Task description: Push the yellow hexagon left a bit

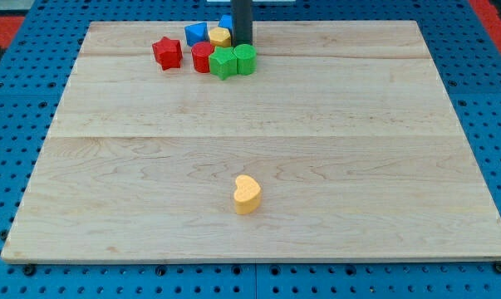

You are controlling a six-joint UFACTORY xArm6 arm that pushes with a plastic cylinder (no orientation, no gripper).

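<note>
The yellow hexagon [220, 36] sits in a cluster of blocks near the top of the wooden board [258, 158]. My tip [243, 43] stands just to the view's right of the hexagon, close to it or touching it. A blue block [196, 33] lies to the hexagon's left and another blue block [226, 22] shows partly behind the rod. A red cylinder [203, 57] lies below the hexagon, with a red star [167, 52] further left. A green star [223, 62] and a green block [245, 59] lie just below the tip.
A yellow heart [247, 194] lies alone near the bottom middle of the board. The board rests on a blue perforated table [17, 100].
</note>
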